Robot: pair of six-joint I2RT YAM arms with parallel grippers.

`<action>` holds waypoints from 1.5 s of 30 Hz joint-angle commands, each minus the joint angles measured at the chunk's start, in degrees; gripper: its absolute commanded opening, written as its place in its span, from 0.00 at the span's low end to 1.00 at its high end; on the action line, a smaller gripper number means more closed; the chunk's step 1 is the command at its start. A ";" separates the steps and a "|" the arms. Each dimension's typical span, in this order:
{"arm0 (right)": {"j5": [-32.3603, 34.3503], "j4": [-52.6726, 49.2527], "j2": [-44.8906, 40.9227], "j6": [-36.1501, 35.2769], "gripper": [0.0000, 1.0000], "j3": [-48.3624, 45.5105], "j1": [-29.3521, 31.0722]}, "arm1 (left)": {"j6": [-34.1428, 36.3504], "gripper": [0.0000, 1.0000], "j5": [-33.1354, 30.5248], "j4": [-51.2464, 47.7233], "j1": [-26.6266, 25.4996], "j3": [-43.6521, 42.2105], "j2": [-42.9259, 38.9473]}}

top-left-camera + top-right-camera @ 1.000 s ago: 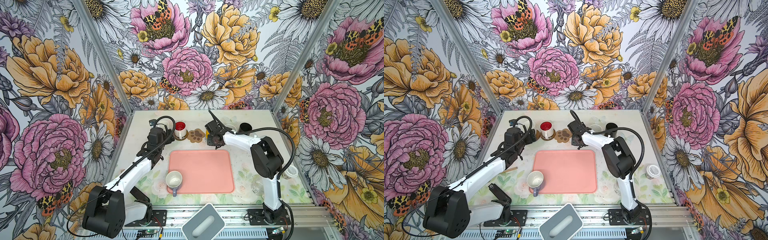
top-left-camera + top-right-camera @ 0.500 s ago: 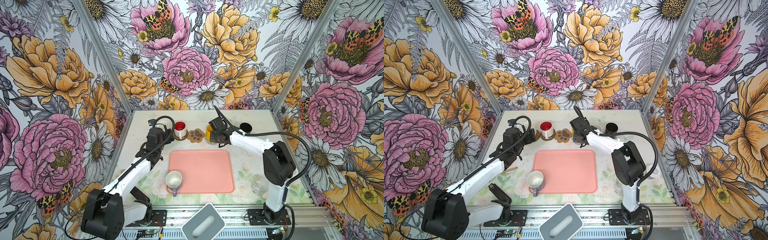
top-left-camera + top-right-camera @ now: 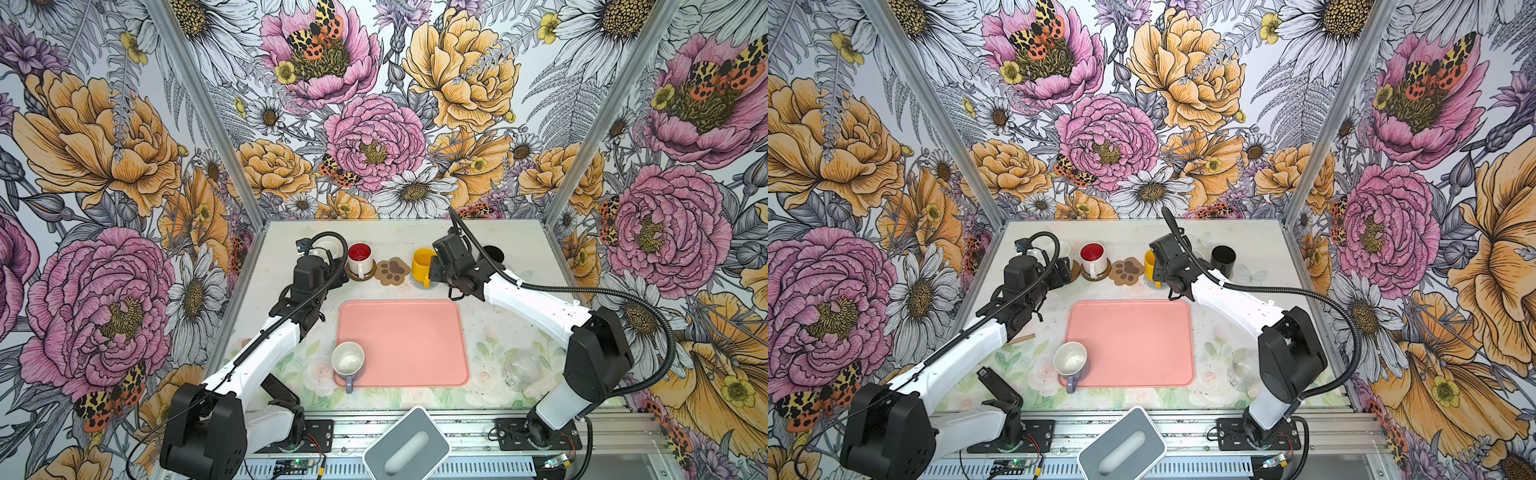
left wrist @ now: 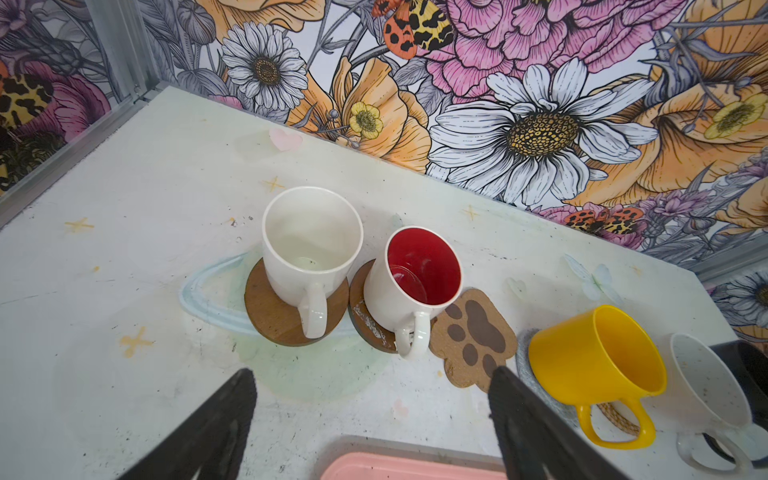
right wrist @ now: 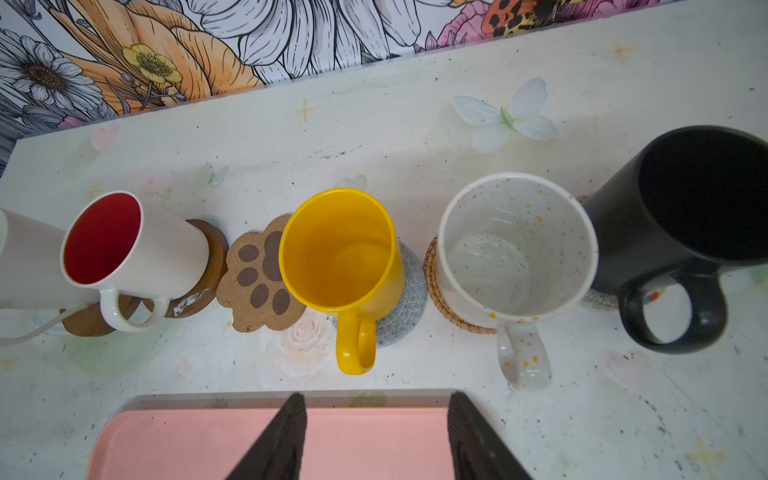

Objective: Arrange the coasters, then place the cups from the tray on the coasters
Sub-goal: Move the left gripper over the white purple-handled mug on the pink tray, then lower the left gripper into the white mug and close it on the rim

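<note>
Your left gripper (image 4: 372,374) hangs wide open and empty, short of the plain white handled mug (image 4: 311,245) on its glossy brown disc coaster (image 4: 266,307). In both top views the arm's wrist and gripper hide most of that mug. Next, the white mug with red inside (image 4: 415,274) sits on a second brown disc (image 4: 358,303), and the tan paw-print coaster (image 4: 473,332) lies bare. The yellow mug (image 5: 340,249) stands on a grey-blue woven round (image 5: 409,286). Your right gripper (image 5: 377,399) is parted and holds nothing, near that mug's handle without touching it. From above it mostly hides the speckled white mug (image 5: 515,249), which sits on a tan woven round (image 5: 431,270). The black mug (image 5: 685,208) is cut off at the frame edge, and its pale coaster (image 5: 598,299) barely shows. The lavender mug (image 3: 348,361) stands at the near left corner of the salmon-pink rectangular tray (image 3: 403,332). You cannot tell whether it sits wholly inside the rim.
</note>
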 commanded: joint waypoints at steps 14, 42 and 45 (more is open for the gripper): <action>5.21 13.03 -6.43 5.20 0.68 -10.75 -1.83 | 3.21 0.85 0.19 -16.48 -10.02 4.38 -10.07; 0.67 17.51 -8.06 6.39 0.72 -15.27 -5.29 | -11.73 0.79 -13.60 -45.01 -32.76 4.68 -15.14; 0.60 17.60 -8.48 6.41 0.72 -15.66 -5.43 | -13.39 0.79 -13.53 -47.73 -33.82 5.14 -15.16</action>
